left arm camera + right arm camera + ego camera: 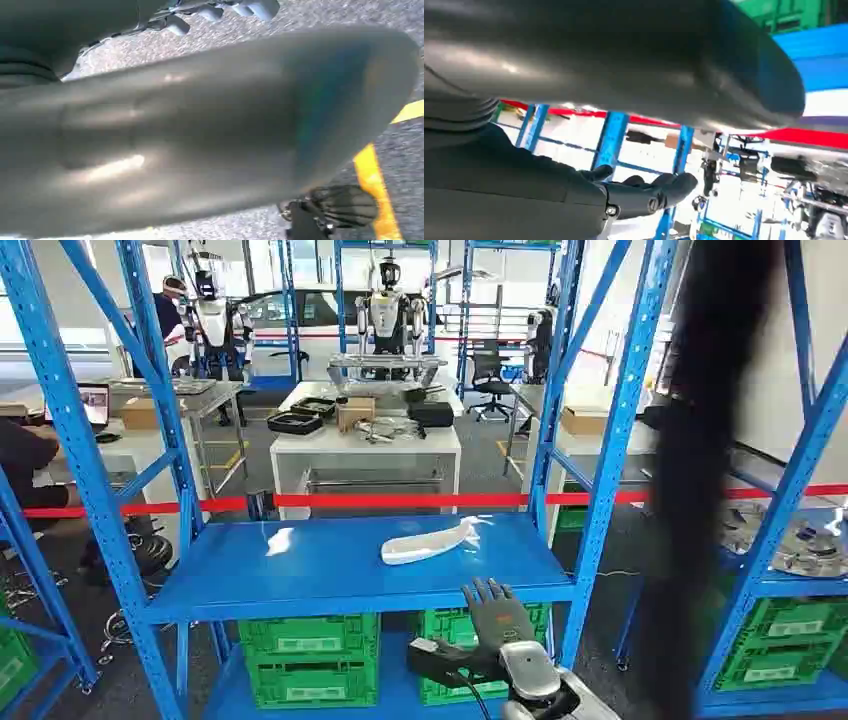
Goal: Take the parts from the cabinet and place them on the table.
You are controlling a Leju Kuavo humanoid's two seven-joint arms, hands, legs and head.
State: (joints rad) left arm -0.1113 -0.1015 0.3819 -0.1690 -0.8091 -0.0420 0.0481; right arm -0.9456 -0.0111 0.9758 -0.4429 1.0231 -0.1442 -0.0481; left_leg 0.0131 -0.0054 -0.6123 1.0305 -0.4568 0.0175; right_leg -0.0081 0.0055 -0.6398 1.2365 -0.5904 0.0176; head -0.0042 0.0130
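A long white part (425, 542) lies on the blue cabinet shelf (300, 575), right of the middle. My right hand (495, 625) is just in front of the shelf's front edge and slightly below it, fingers spread and pointing toward the part, holding nothing. In the right wrist view its thick grey thumb (624, 60) stretches away from the dark fingers (649, 192), with the shelf frame behind. My left hand hangs over grey floor in the left wrist view, its thumb (200, 135) stretched out apart from the fingers (220, 10), with nothing in it.
Blue uprights (615, 440) frame the shelf on both sides. Green crates (310, 655) sit under it. A red tape (400, 500) runs behind, then a white table (365, 445) with trays and a box. A dark blurred band (700, 470) hangs close at the right.
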